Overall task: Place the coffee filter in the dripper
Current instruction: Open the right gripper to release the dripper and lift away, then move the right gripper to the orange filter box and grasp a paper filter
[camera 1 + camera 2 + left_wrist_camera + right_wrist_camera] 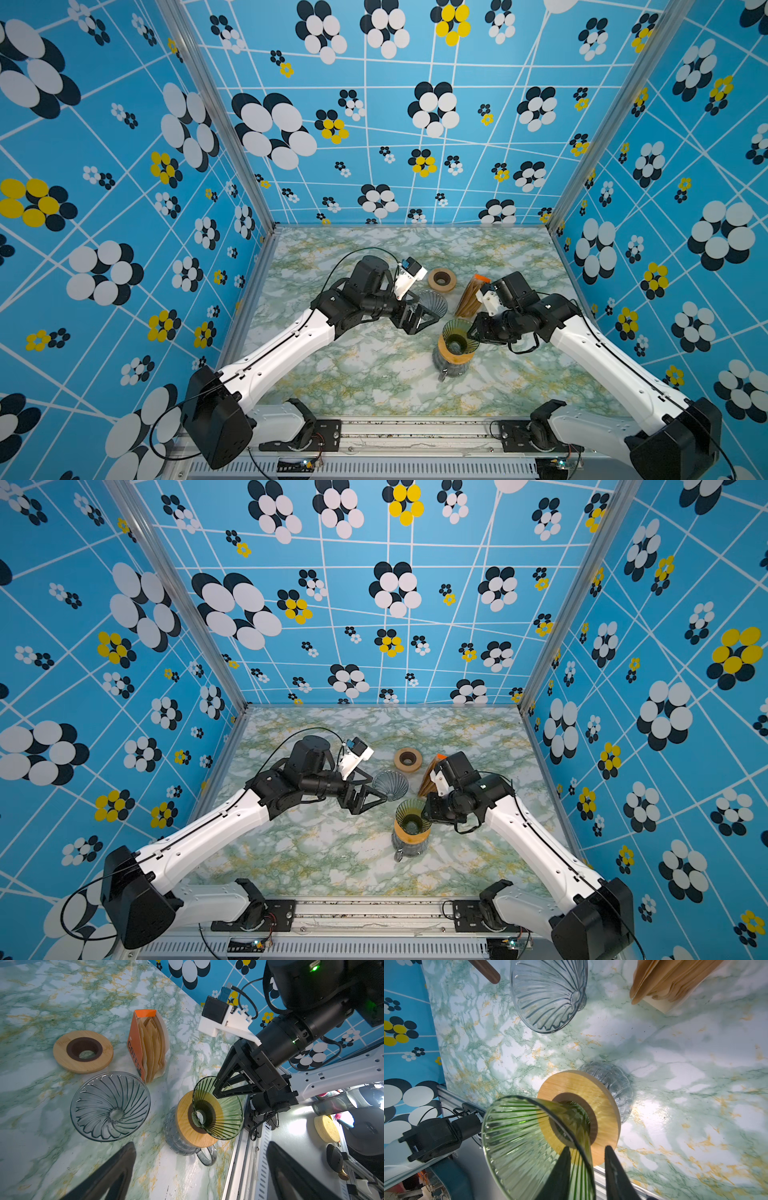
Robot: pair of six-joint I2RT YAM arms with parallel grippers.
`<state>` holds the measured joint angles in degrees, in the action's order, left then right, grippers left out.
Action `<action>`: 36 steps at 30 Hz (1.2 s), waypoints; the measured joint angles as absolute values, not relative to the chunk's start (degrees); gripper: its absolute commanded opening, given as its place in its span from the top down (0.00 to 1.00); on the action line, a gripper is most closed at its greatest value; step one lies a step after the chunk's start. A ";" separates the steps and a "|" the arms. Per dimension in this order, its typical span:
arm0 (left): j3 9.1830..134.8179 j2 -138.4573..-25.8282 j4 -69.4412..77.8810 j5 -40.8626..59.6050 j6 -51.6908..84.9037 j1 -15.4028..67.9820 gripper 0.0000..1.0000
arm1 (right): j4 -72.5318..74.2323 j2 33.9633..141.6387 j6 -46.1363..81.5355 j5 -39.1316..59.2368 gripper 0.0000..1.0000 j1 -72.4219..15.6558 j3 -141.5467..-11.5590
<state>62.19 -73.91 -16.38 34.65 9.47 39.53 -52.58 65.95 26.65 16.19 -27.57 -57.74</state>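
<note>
Blue flower-print walls (415, 124) box in a green-and-white marbled desk (374, 386), over which the left pincer (200, 1146) hangs spread wide beside a clear ribbed glass cone (99, 1105) standing mouth up. Nearer the front, the right pincer (587, 1148) sits parted astride the rim of the green ribbed glass dripper (519, 1136), its outer finger clear of the glass; the dripper stands in a round wooden collar (604, 1101) on a clear glass carafe (620, 1086). Brown paper coffee filters (152, 1047) stand packed in an orange-and-white carton (134, 1039) behind it, beside a loose wooden ring (62, 1053).
</note>
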 measured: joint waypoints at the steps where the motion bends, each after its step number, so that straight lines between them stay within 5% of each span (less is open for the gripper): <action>1: 62.19 -73.91 -16.40 34.65 9.39 39.53 0.01 | -53.15 65.56 26.52 15.73 0.67 -27.57 -58.39; 12: 62.19 -73.89 -16.73 34.24 9.37 39.53 0.01 | -59.20 61.43 25.04 9.69 0.66 -27.11 -64.82; 19: 63.16 -73.34 -17.12 31.33 9.37 39.51 0.01 | -59.61 61.60 24.67 3.55 0.78 -26.68 -67.75; 27: 73.21 -77.93 -19.70 30.68 6.94 39.51 0.01 | -54.13 69.01 24.82 -3.75 0.84 -25.89 -71.99; 36: 70.39 -79.33 -19.31 30.74 4.89 40.25 0.01 | -45.12 77.36 27.29 -5.56 0.83 -21.04 -72.75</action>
<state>70.39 -79.33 -19.31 30.74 4.89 40.25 -45.12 77.36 27.29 -5.56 -21.04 -72.75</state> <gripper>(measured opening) 0.990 0.167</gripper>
